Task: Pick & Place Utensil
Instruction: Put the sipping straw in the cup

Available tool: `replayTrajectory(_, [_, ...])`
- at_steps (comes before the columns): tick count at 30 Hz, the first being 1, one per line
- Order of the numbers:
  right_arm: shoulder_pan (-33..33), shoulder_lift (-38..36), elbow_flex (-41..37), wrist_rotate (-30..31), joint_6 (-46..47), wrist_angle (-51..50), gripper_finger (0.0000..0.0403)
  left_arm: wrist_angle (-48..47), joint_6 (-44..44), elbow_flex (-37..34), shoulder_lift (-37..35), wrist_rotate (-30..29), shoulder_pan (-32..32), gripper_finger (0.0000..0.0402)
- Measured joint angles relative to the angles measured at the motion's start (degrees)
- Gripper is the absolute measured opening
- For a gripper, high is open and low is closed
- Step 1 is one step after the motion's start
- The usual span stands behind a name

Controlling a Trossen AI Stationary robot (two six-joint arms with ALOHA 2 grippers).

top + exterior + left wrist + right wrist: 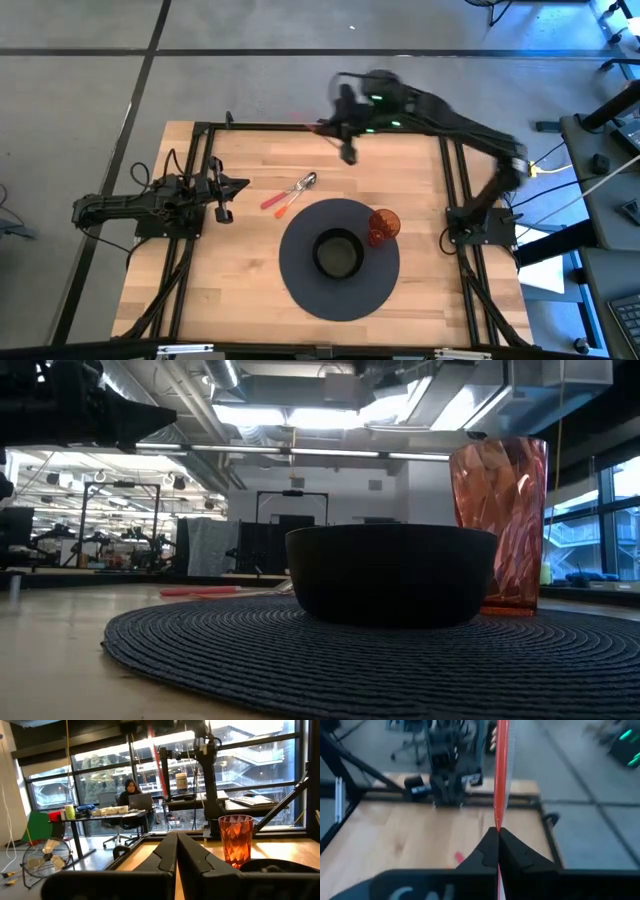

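My right gripper is high over the table's far edge, shut on a red-handled utensil, which shows in the high view only as a faint red streak. Two more utensils, red handles and a silver spoon head, lie flat on the wood left of the mat. A black bowl stands on a dark round mat, and an orange cup stands at the mat's right edge. My left gripper waits shut at the table's left, well above the wood. My right gripper pinches the utensil's red handle between its two fingers. The long handle sticks out past the fingertips, roughly toward the table's left. The utensil is lifted clear of the table. The fingers hide whatever lies behind the pinch.
Black frame rails run along the table's left, far and right sides. Bare wood lies between the left arm and the mat. A person sits at a desk in the room beyond.
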Motion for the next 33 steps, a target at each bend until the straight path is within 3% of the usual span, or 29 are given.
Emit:
replayTrajectory(10, [0.6,-33.8,-42.1,-3.0,6.6,29.7,0.0,-0.2,-0.1,0.0,0.0,0.0,0.0,0.0004])
replayTrajectory(18, [3.4,-49.4,-69.5,-10.2,10.2,52.2,0.0,-0.2,-0.4,0.0,0.0,-0.2,0.0,0.0005])
replayTrajectory(24, [6.3,-54.9,-78.9,-10.0,10.1,58.1,0.0,-0.2,-0.4,0.0,0.0,-0.2,0.0,0.0002])
replayTrajectory(33, [6.7,-58.8,-79.6,-10.9,16.6,60.9,0.0,-0.2,-0.4,0.0,0.0,-0.2,0.0,0.0007])
